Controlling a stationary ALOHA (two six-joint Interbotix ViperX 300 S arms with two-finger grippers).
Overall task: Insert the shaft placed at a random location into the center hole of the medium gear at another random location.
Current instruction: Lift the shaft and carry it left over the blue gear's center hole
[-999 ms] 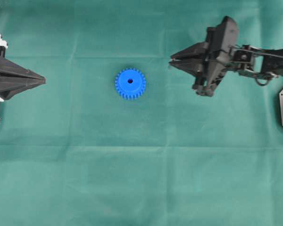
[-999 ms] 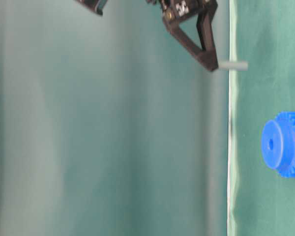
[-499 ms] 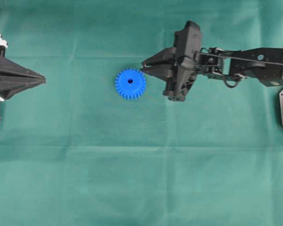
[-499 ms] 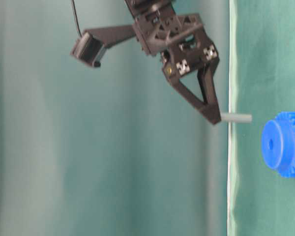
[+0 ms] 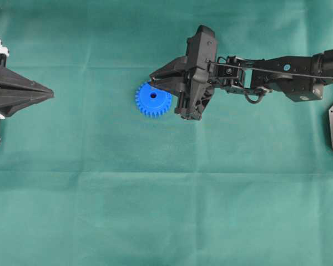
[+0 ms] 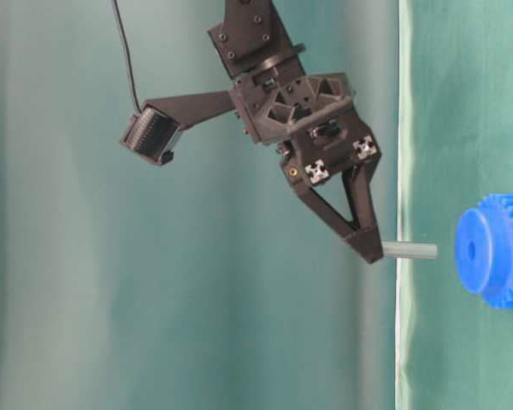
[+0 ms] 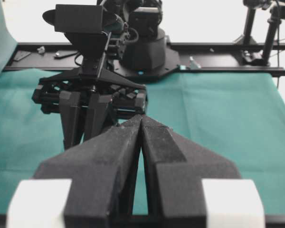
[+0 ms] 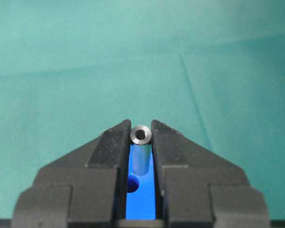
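Shaft (image 6: 410, 250) sat pinched upright in our right gripper (image 8: 141, 137), tip poised just above the medium gear (image 5: 153, 99) left of frame centre for insertion, while our left gripper (image 7: 141, 124) rested closed, empty.

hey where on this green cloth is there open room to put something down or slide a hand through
The whole near half of the green cloth, below the medium gear, is bare. So is the stretch between the shut left claw and the gear. It is crowded right of the gear, where the right claw holds the shaft above the gear's upper-right edge with its arm trailing off rightward.
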